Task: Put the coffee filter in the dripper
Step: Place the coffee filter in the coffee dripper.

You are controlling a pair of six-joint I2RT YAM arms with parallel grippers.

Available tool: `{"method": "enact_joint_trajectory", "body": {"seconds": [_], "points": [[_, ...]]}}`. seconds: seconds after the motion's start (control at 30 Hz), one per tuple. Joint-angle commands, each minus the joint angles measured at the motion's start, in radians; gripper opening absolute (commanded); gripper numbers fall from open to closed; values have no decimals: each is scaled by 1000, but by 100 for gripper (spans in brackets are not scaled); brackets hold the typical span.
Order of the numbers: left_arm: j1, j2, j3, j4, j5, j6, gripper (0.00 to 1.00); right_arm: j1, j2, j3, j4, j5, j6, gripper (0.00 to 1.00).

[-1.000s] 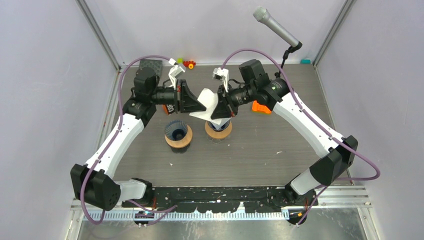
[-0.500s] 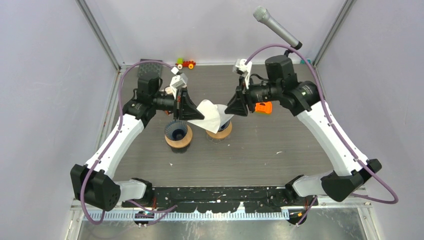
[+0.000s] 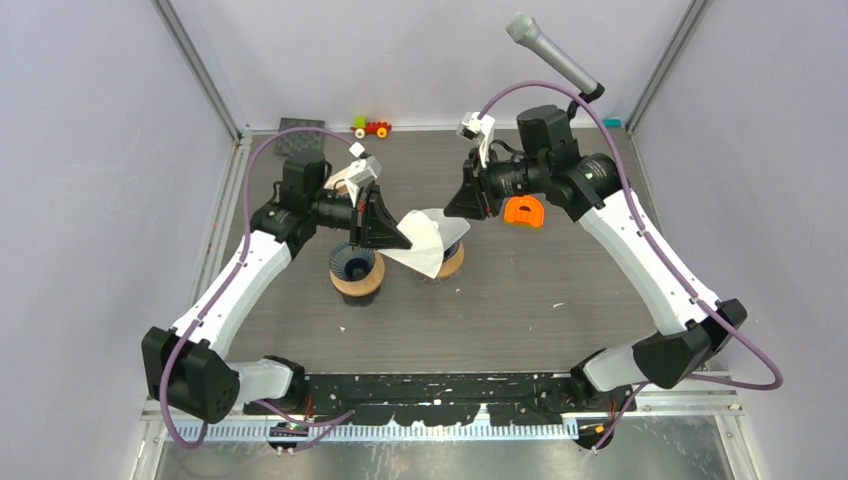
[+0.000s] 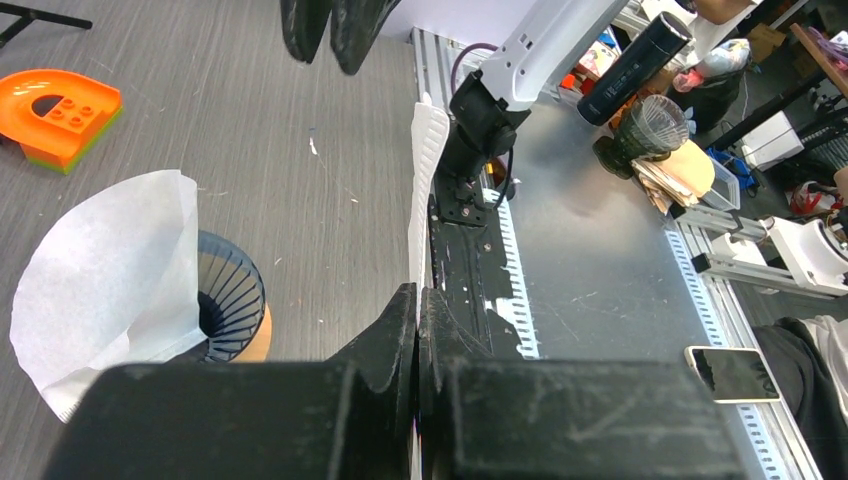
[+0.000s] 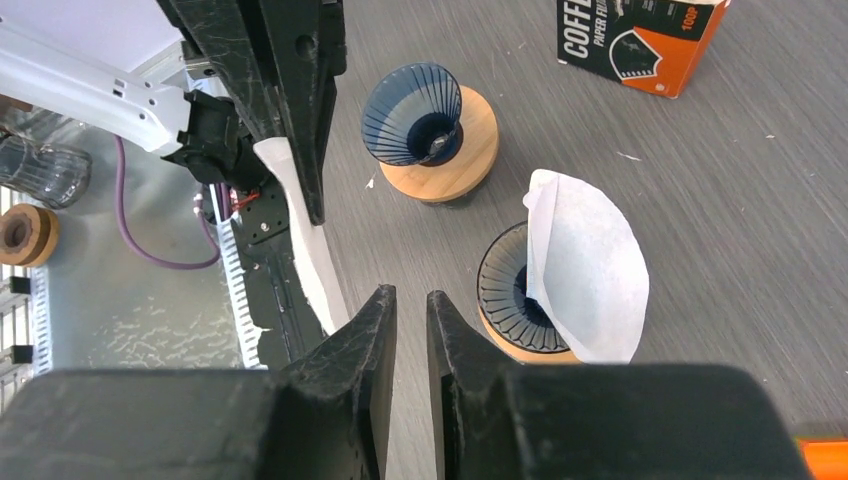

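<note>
Two blue ribbed drippers stand on wooden bases. The left dripper (image 3: 355,266) (image 5: 420,115) is empty. A white coffee filter (image 3: 428,232) (image 5: 592,270) (image 4: 100,270) stands tilted in the right dripper (image 3: 450,262) (image 5: 505,290) (image 4: 232,300), leaning out over its rim. My left gripper (image 3: 400,240) (image 4: 418,290) is shut on a thin white filter sheet (image 4: 428,180) (image 5: 305,250), seen edge-on, just left of that dripper. My right gripper (image 3: 452,205) (image 5: 410,292) is slightly open and empty, above and behind the right dripper.
An orange toy block (image 3: 523,211) (image 4: 60,110) lies right of the drippers. An orange and black filter box (image 5: 640,40) stands behind the left dripper. A microphone (image 3: 550,50) on a stand is at the back right. A small toy (image 3: 372,127) sits at the back wall.
My right gripper let go of the filter and drew back to the right. My left gripper came lower and nearer the right dripper, and the filter now rests in that dripper.
</note>
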Motion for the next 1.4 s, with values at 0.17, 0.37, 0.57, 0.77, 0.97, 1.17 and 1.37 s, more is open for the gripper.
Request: {"method": "enact_joint_trajectory", "body": {"seconds": [0.17,0.37,0.57,0.77,0.97,1.17,1.37], "points": [[-8,-18,4,2,-28,17,0,23,9,22,52,-77,24,22],[-9,-13,7,1,-39,16,0,26,6,15,54,-112,25,22],[-8,-13,10,0,-51,13,0,34,12,-2,66,-125,31,21],[-8,-9,13,0,-75,8,0,42,15,-18,76,-138,34,17],[-8,-5,21,2,-95,-1,0,50,20,-38,94,-135,43,15],[-8,-2,19,2,-103,-1,0,55,24,-35,92,-127,39,15],[-8,0,19,11,-107,-4,0,55,10,-30,72,-98,18,18]]}}
